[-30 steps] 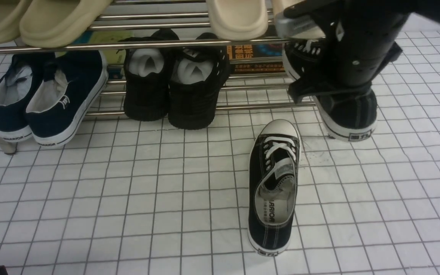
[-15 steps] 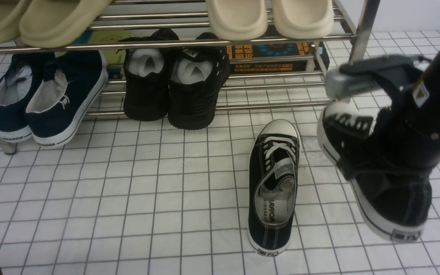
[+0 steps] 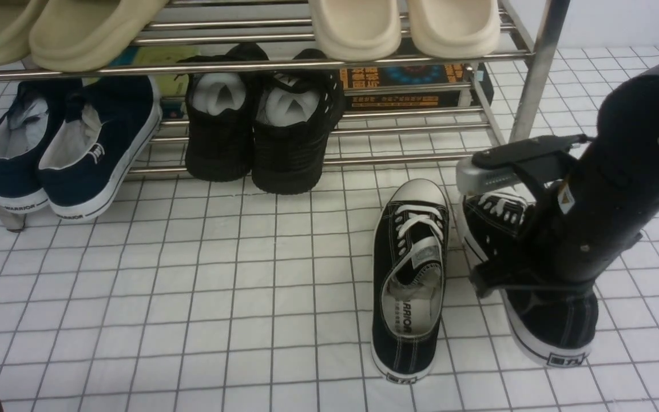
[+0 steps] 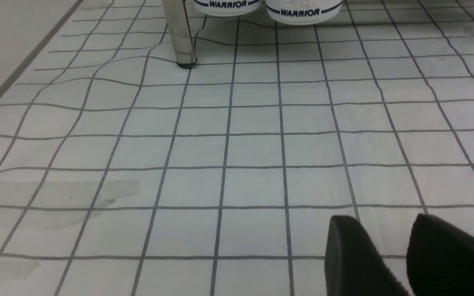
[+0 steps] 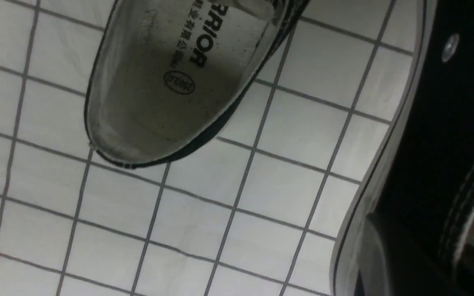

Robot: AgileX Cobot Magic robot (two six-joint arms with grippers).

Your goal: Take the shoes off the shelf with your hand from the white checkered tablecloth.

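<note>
The gripped shoe (image 3: 558, 326) is seen clear of the shelf (image 3: 535, 86), out in front of its right front leg, toe turned back toward the shelf. It is clamped by the right gripper (image 3: 507, 280), jaws drawn narrow on the canvas wall at the ankle opening. The loose shoe (image 3: 409, 274) is laid flat on the tablecloth (image 3: 192, 286), also in front of the shelf, a little inward from that same leg, toe just short of the lower tier. The left gripper (image 4: 381, 234) is held low over the cloth in front of the shelf's left leg, jaws a narrow gap apart, nothing between them.

Handling, as judged: a light thing is being carried, soft canvas above, stiffer rubber below. The wall can be expected to fold under a pinch, so the shoe may droop or swing from one side. A hold at the collar near the heel, where stitching stiffens it, is judged soundest. The rubber toe cap would likely be slippery.

The right gripper's fingertips are covered by the arm in the front view, and only one dark finger (image 5: 389, 255) is made out beside the sole edge in the right wrist view. Whether the sole is touching the cloth cannot be told. The laces are half covered.
</note>
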